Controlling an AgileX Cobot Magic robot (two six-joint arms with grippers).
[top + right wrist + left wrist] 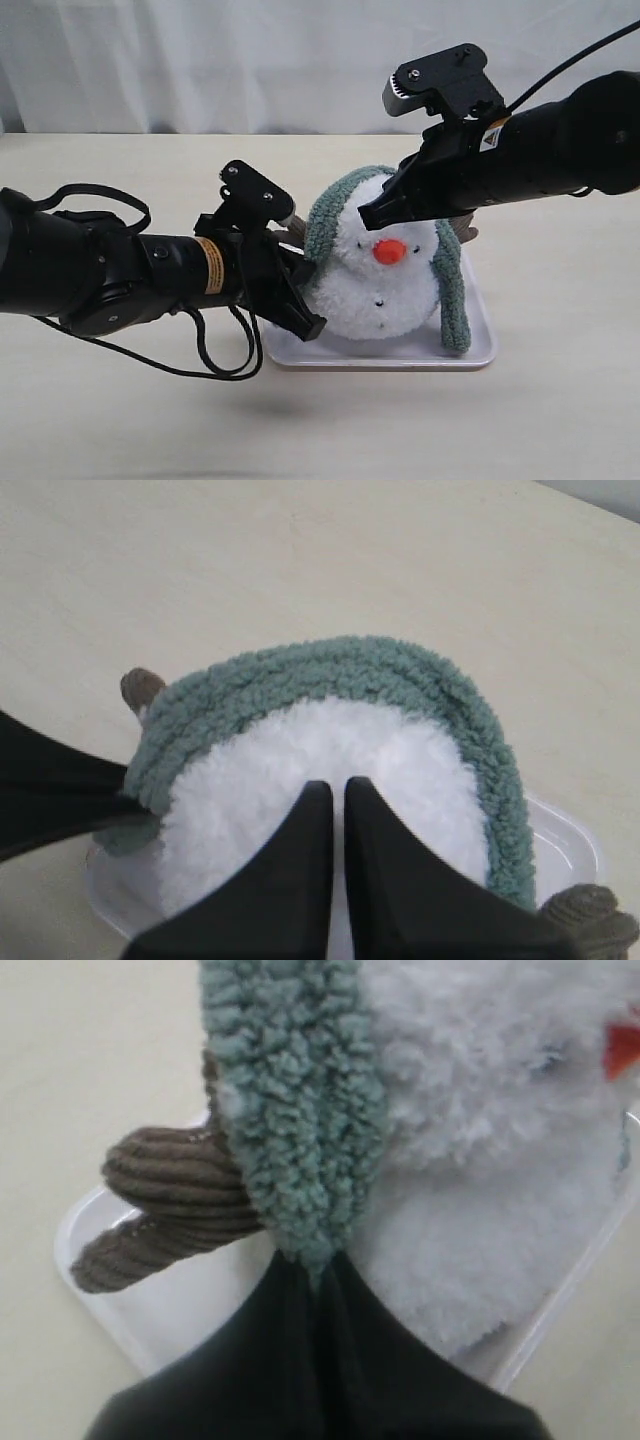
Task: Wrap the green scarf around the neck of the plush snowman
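The green scarf (pixel 320 225) was a fuzzy, dull grey-green fleece strip, thick and rope-like with a looped, curly pile. It arched over the crown of the plush snowman (pixel 385 295) like a hood, well above the snowman's neck (pixel 395 275). On the right of the exterior view its free end hung down the snowman's side to the pale tray (pixel 470 355). On the left it ran down past the head and in front of a brown ribbed twig arm (pixel 170 1175). The left claw (pixel 315 1270) was clamped on that end, the fleece narrowing to a point where the black fingers met. The snowman sat upright on the tray on the beige worktop (pixel 560 420), its orange nose (pixel 389 251) facing the exterior camera. The right claw (pixel 338 785) hovered over the white fluff of the head, its fingers drawn together with only a thin slit between them and nothing seen in it.
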